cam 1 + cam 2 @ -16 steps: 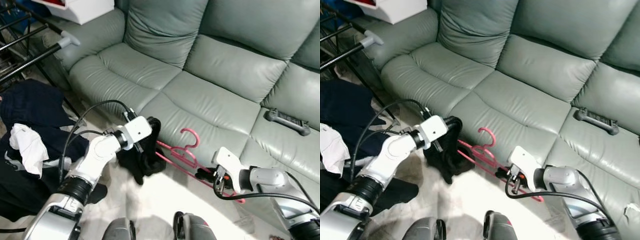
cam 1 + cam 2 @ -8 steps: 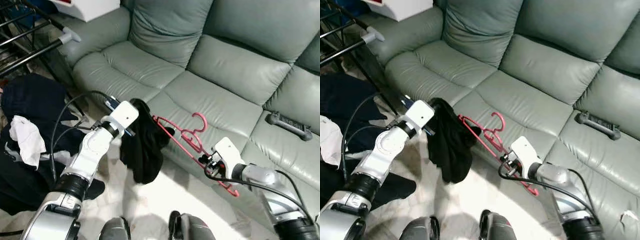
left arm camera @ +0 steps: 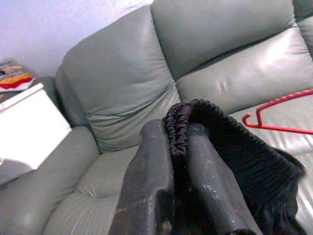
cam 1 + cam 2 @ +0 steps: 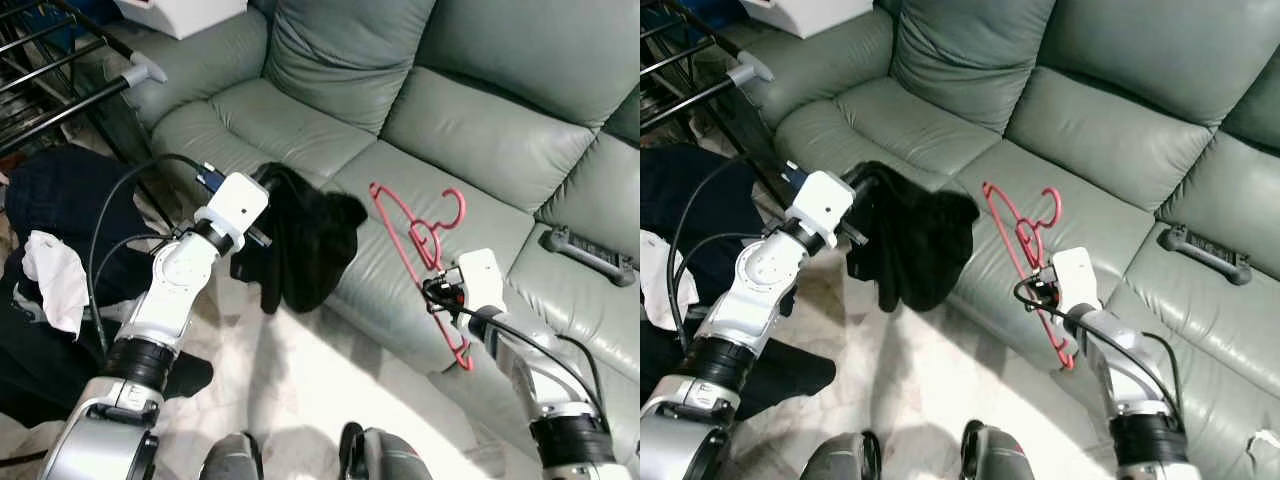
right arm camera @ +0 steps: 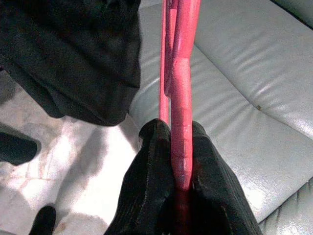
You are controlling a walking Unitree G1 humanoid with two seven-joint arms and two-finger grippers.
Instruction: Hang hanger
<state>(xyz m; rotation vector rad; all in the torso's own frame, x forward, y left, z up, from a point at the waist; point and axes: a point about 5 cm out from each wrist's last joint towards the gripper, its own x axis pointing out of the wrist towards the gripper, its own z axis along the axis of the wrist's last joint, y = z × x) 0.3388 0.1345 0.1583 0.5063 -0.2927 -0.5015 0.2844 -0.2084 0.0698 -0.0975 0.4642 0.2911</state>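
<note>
Right of centre in the left eye view, our right gripper clamps the hanger, long axis running up-left toward the garment. Centre of the left wrist view, our left gripper pinches that garment's edge.

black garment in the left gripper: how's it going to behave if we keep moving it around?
Likely floppy: the black garment sags in folds below the left gripper, which pinches only its ribbed edge. It will probably swing and drag across the sofa. It could snag the pink hanger held in the right gripper.
</note>
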